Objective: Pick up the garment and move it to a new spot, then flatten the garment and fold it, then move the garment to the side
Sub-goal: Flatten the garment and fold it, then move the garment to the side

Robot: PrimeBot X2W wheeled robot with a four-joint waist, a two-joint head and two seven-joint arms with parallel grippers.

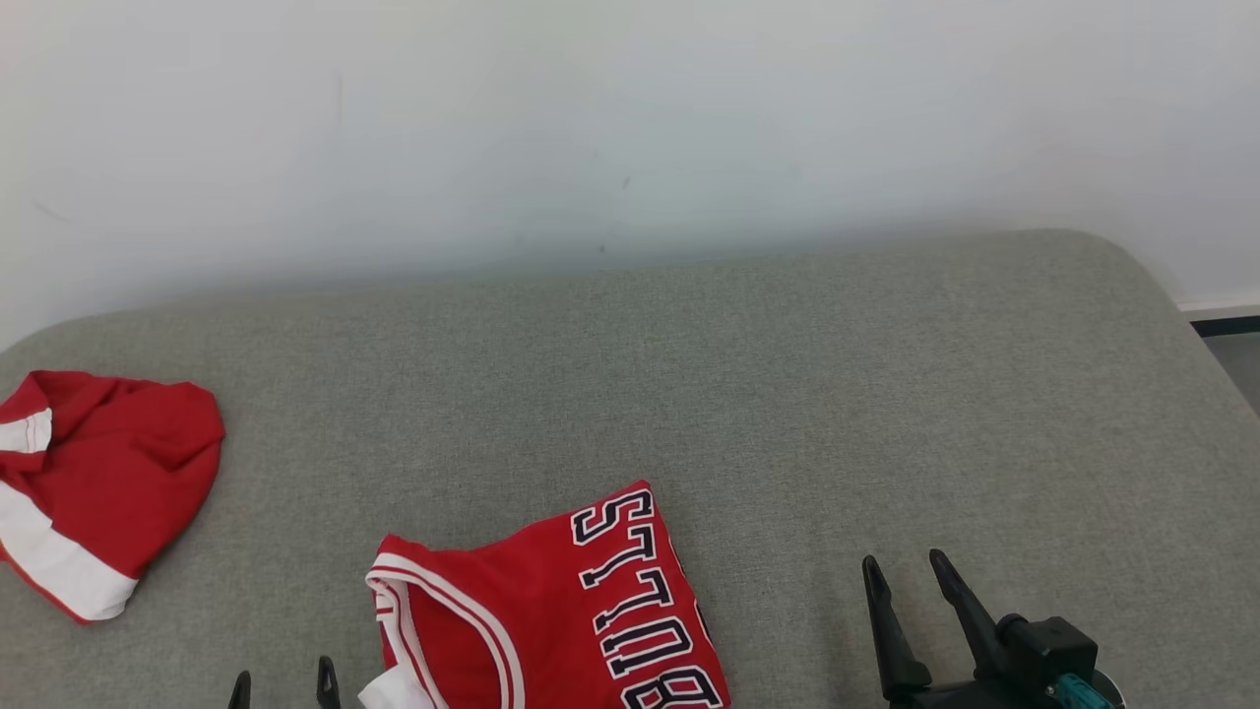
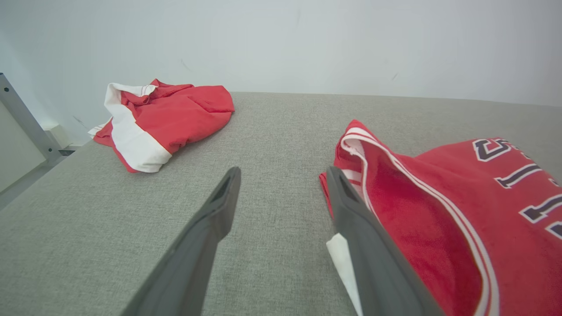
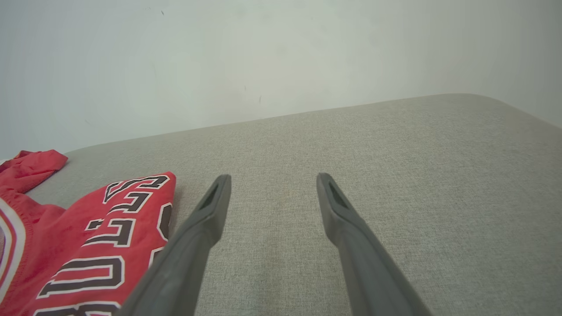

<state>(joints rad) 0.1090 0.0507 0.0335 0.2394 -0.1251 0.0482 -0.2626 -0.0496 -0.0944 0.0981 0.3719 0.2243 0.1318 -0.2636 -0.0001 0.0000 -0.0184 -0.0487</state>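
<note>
Bottom centre, a seemingly folded red jersey (image 1: 551, 611) lies between left gripper (image 1: 283, 675) and right gripper (image 1: 904, 563), fingers apart, empty; next, likely pinch its edges and shift it aside.

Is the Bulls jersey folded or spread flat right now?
Folded: the jersey lies compact, its lettering running right along one edge, layers stacked at the armhole.

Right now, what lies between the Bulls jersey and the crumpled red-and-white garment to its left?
Nothing: bare grey cushion separates the jersey from the crumpled garment, clearest in the left wrist view.
</note>
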